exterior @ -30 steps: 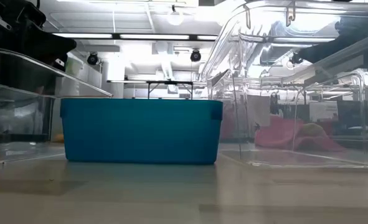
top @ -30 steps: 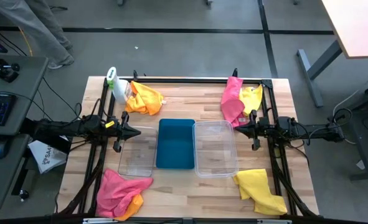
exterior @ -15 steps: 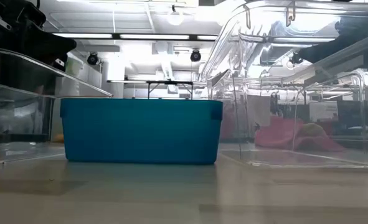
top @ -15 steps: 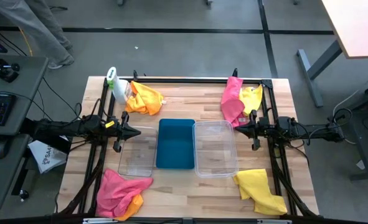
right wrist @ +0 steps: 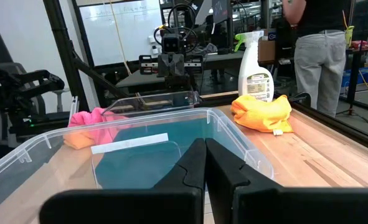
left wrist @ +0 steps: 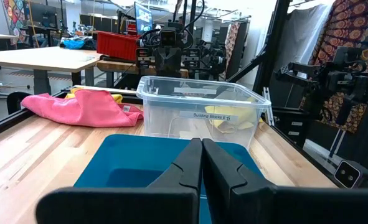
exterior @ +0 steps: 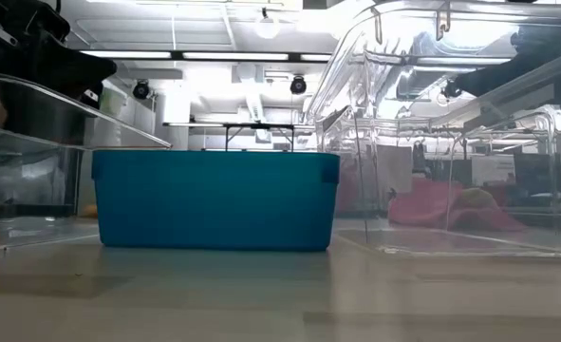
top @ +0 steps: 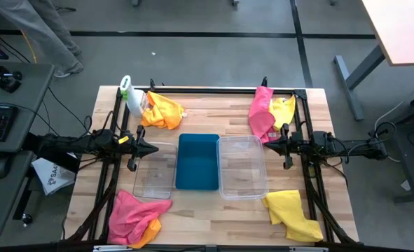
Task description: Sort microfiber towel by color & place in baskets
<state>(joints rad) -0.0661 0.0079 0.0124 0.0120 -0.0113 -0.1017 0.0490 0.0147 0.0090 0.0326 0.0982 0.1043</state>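
Three bins stand side by side mid-table: a clear one (top: 153, 171), a blue one (top: 197, 162) and a second clear one (top: 243, 166). Towels lie in heaps on the wood. An orange one (top: 163, 110) is at the far left. A pink one (top: 261, 113) with a yellow one (top: 284, 109) is at the far right. Another yellow one (top: 293, 214) is at the near right, and a pink one over orange (top: 136, 215) at the near left. My left gripper (top: 150, 149) hovers shut over the left clear bin's far end. My right gripper (top: 268, 145) hovers shut at the right clear bin's right rim.
A white spray bottle with a green top (top: 129, 96) stands at the far left corner beside the orange towel. A black frame (top: 207, 89) runs along the table's far edge and both sides. A person (right wrist: 314, 43) stands beyond the table's left side.
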